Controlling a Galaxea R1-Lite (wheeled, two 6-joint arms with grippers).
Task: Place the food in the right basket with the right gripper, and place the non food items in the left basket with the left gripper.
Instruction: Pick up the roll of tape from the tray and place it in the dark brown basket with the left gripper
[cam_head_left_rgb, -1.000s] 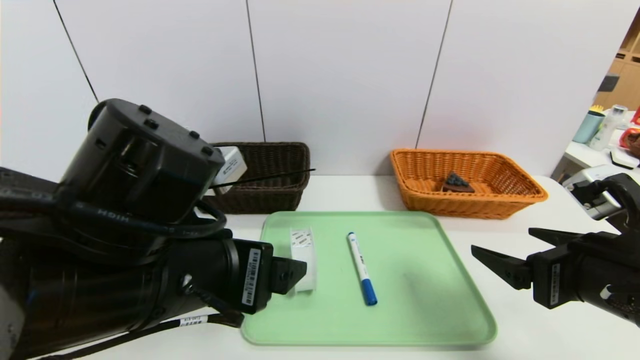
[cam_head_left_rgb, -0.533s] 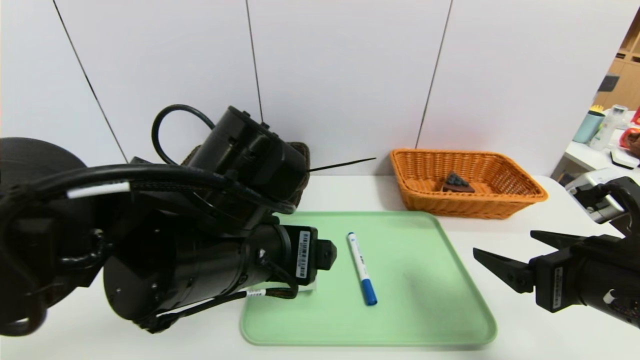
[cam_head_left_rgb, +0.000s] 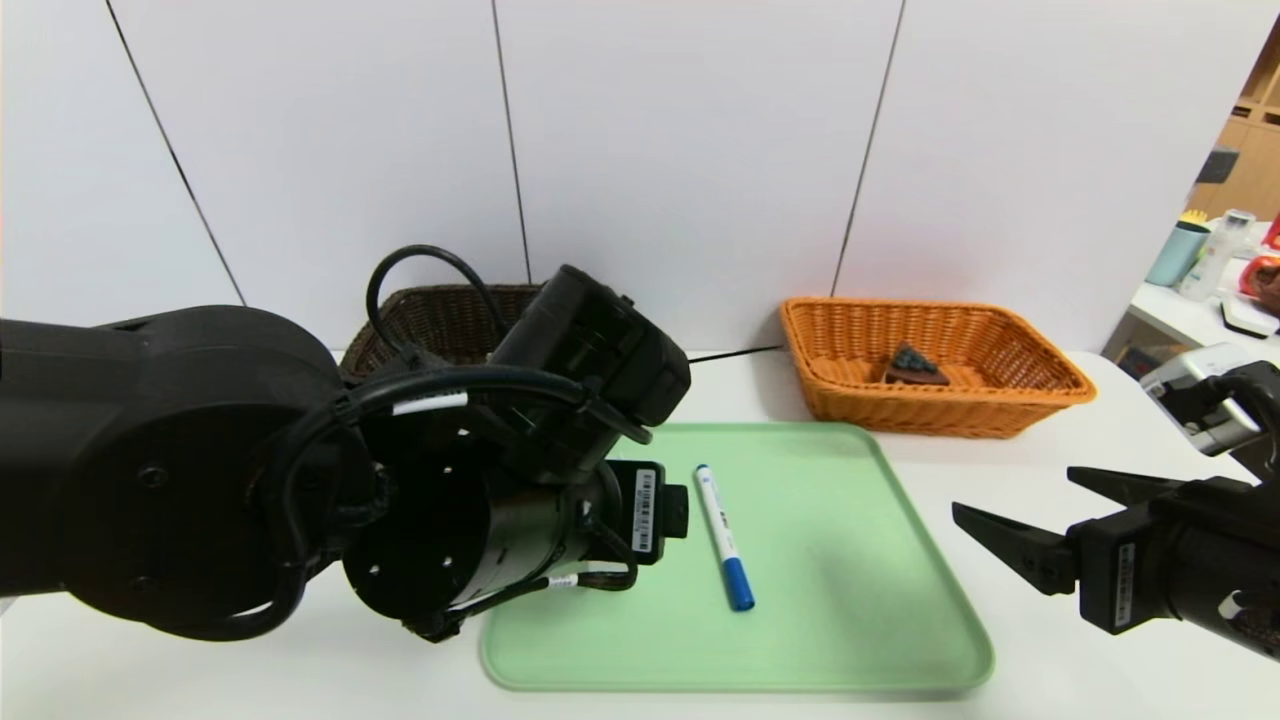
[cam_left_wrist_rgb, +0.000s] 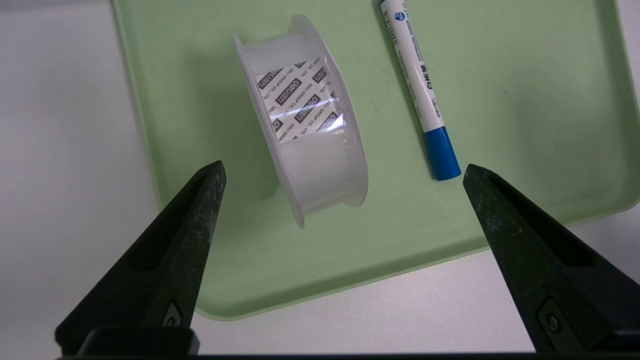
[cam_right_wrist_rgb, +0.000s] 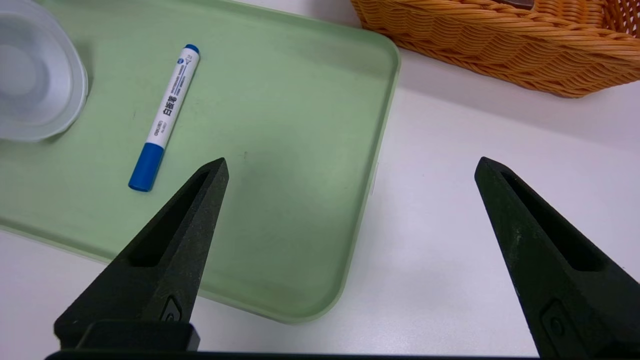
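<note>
Head view: the left gripper (cam_head_left_rgb: 676, 510) is largely hidden behind its own arm above the left part of the green tray (cam_head_left_rgb: 850, 640), the marker pen (cam_head_left_rgb: 724, 537) lies on the tray just right of it, the cake slice (cam_head_left_rgb: 912, 366) sits in the orange basket (cam_head_left_rgb: 1040, 385), the dark brown basket (cam_head_left_rgb: 420, 320) is partly covered at the back left, and the right gripper (cam_head_left_rgb: 1035, 520) is held spread apart off the tray's right edge. Left wrist view: the fingers (cam_left_wrist_rgb: 165, 270) are seen wide apart and empty, with the tape roll (cam_left_wrist_rgb: 305, 145) standing on edge on the tray between and beyond them, apart from the pen. Right wrist view: the spread right fingers (cam_right_wrist_rgb: 165, 270) are seen empty over the tray's edge and the white table (cam_right_wrist_rgb: 450, 225).
</note>
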